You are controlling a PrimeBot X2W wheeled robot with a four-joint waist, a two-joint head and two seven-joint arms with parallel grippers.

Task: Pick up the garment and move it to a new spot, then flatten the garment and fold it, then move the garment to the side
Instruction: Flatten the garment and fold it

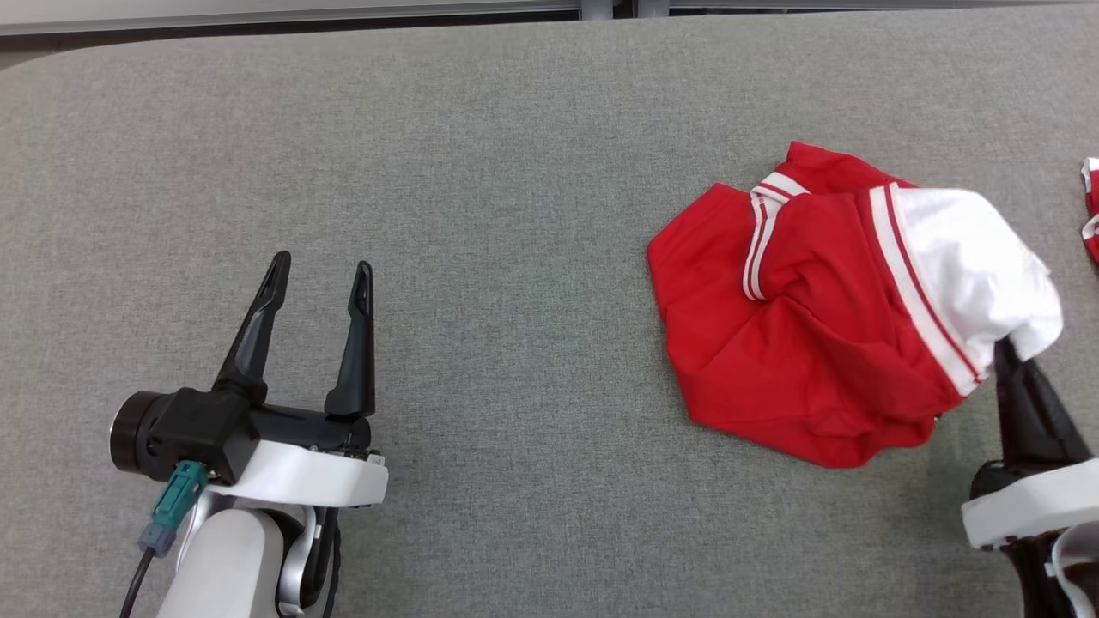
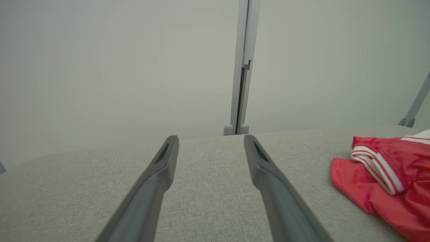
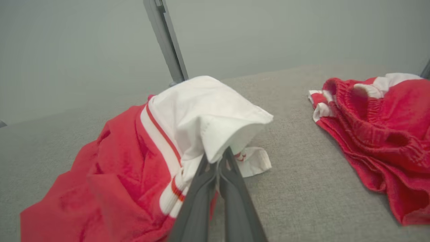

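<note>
The garment (image 1: 798, 318) is a crumpled red top with white stripes and a white panel, lying on the right half of the grey table. My right gripper (image 1: 1006, 350) comes in from the lower right, shut on the garment's white edge, which drapes over its fingertips. In the right wrist view the right gripper (image 3: 216, 157) has both fingers pressed together with the garment's (image 3: 134, 161) white cloth pinched at the tips. My left gripper (image 1: 322, 275) rests open at the lower left, well away from the garment (image 2: 386, 178), nothing between the left gripper's (image 2: 211, 141) fingers.
A second red and white piece of clothing (image 3: 376, 134) lies to the right of the held one, just showing at the head view's right edge (image 1: 1090, 210). The grey fabric table (image 1: 481, 215) ends at a wall with a metal post (image 2: 242, 67) behind.
</note>
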